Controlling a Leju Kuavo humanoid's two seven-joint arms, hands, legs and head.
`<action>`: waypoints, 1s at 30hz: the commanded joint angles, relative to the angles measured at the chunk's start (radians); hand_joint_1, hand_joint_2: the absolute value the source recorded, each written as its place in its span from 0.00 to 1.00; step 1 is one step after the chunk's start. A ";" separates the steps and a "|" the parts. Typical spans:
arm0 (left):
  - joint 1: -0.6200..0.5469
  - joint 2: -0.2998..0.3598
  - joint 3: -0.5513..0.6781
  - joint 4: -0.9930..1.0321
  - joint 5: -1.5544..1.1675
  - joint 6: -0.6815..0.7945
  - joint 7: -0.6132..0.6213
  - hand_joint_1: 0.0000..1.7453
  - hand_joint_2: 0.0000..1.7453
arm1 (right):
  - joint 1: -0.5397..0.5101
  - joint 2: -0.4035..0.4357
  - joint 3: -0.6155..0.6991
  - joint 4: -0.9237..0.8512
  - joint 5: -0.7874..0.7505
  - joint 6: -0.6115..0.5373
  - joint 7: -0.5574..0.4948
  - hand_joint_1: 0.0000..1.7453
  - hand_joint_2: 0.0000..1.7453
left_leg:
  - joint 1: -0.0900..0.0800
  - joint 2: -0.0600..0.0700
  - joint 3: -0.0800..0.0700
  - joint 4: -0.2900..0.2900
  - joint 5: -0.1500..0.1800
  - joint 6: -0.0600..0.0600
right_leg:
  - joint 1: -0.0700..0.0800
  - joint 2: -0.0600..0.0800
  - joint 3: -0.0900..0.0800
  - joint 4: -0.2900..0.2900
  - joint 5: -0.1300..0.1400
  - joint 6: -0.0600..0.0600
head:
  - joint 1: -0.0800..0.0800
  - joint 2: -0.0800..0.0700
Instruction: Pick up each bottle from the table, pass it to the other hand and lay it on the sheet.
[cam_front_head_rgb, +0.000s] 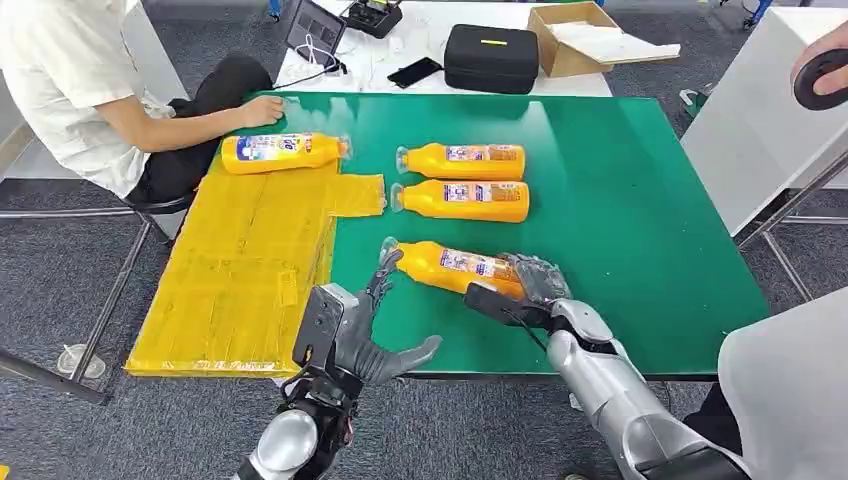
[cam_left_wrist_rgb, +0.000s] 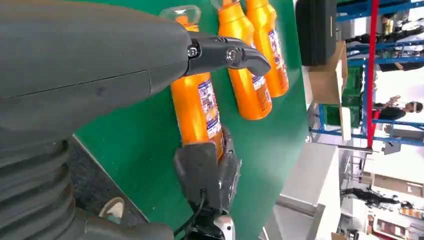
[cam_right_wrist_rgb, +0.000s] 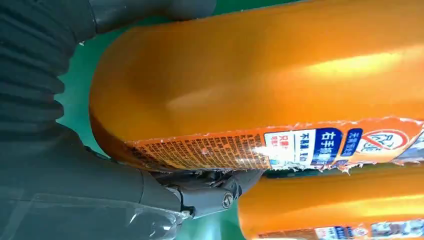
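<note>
1. Head view looks down on a green table (cam_front_head_rgb: 620, 200) with grey carpet (cam_front_head_rgb: 70, 260) around it.
2. A yellow sheet (cam_front_head_rgb: 240, 270) covers the table's left side, overhanging the near edge.
3. 1 orange bottle (cam_front_head_rgb: 283, 152) lies on the sheet's far end, beside the hand of a seated person (cam_front_head_rgb: 90, 90) in a white shirt.
4. 2 more orange bottles, a far one (cam_front_head_rgb: 463, 160) and a middle one (cam_front_head_rgb: 462, 200), lie side by side on the bare green, caps pointing left.
5. The nearest bottle (cam_front_head_rgb: 450, 265) lies on the table, right of the sheet; the right hand (cam_front_head_rgb: 525, 285) is wrapped around its base end, grasping it.
6. The left hand (cam_front_head_rgb: 365, 325) hovers near the table's near edge with fingers spread, holding nothing, fingertips well above that bottle's cap.
7. Beyond the green table, a white table holds a black case (cam_front_head_rgb: 490, 58), an open cardboard box (cam_front_head_rgb: 575, 38) and a phone (cam_front_head_rgb: 414, 72).
8. Left wrist view shows blue shelving (cam_left_wrist_rgb: 380, 65) in the room's background.
</note>
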 joint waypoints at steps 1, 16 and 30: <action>-0.042 0.019 -0.035 0.054 0.008 0.001 -0.010 0.00 1.00 | 0.055 -0.006 -0.015 0.122 -0.039 0.015 -0.039 1.00 1.00 | 0.001 -0.004 0.003 -0.002 0.000 0.001 | 0.001 -0.005 0.005 -0.003 0.000 -0.001 | 0.000 0.000; -0.033 0.024 -0.034 0.043 0.008 0.017 -0.033 0.00 1.00 | 0.109 0.029 -0.104 0.011 -0.226 -0.011 -0.221 1.00 1.00 | 0.000 -0.002 0.004 -0.003 0.000 0.001 | 0.001 -0.004 0.006 -0.003 -0.001 -0.002 | 0.000 0.000; 0.175 0.107 0.078 -0.050 0.113 -0.064 -0.206 0.00 1.00 | 0.465 0.160 -0.230 -0.662 -0.608 -0.134 -0.469 1.00 1.00 | 0.000 0.000 -0.005 -0.001 -0.004 0.000 | 0.001 0.000 -0.003 0.000 -0.004 -0.001 | 0.000 0.000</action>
